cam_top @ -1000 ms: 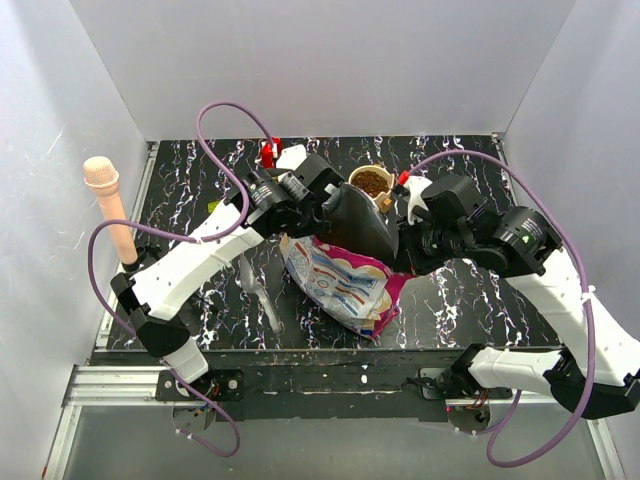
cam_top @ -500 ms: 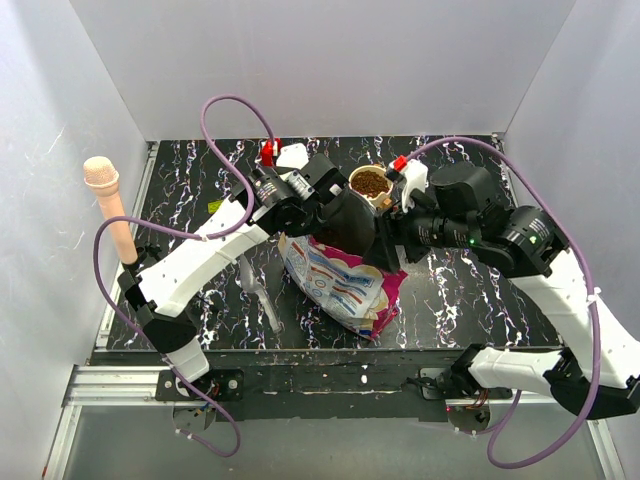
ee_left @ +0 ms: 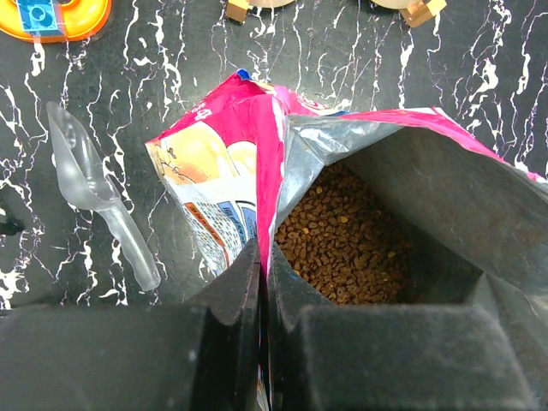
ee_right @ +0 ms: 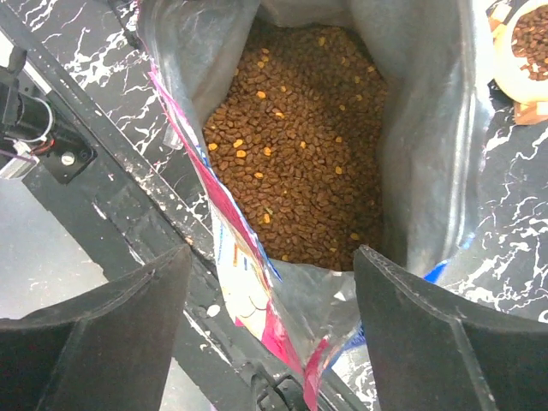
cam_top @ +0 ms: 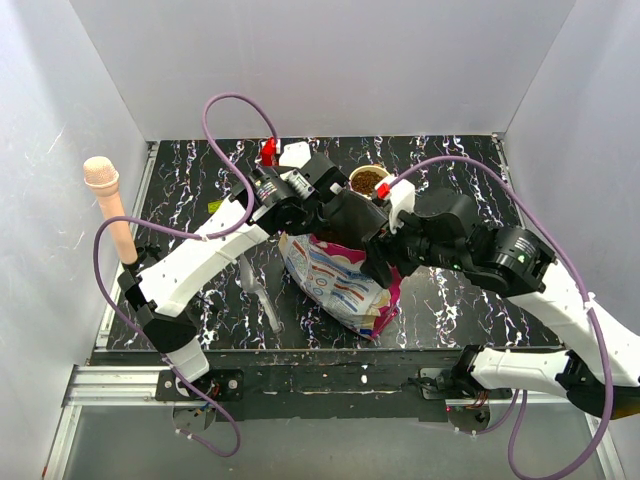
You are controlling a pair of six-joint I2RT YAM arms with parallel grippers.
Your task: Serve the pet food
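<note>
The magenta-and-blue pet food bag (cam_top: 340, 285) lies mid-table with its mouth held up. Brown kibble (ee_left: 342, 240) fills its inside, seen also in the right wrist view as kibble (ee_right: 300, 154). My left gripper (ee_left: 264, 257) is shut on the bag's pink edge, at the mouth's left side (cam_top: 322, 212). My right gripper (ee_right: 272, 282) hangs open above the bag's mouth, the bag's near edge between its fingers (ee_right: 128, 325) but untouched; in the top view the right gripper (cam_top: 385, 252) is at the mouth's right side. A small bowl (cam_top: 369, 181) behind the bag holds kibble.
A clear plastic scoop (ee_left: 103, 201) lies on the black marbled table (cam_top: 470, 290) left of the bag, the same scoop (cam_top: 258, 290) in the top view. An orange toy (ee_left: 60, 13) sits at the far left. A pink microphone-shaped thing (cam_top: 108, 205) stands at the left edge.
My right gripper opened, let go of the bag's edge and swung left over the mouth. The left gripper kept its hold; the bag barely moved.
</note>
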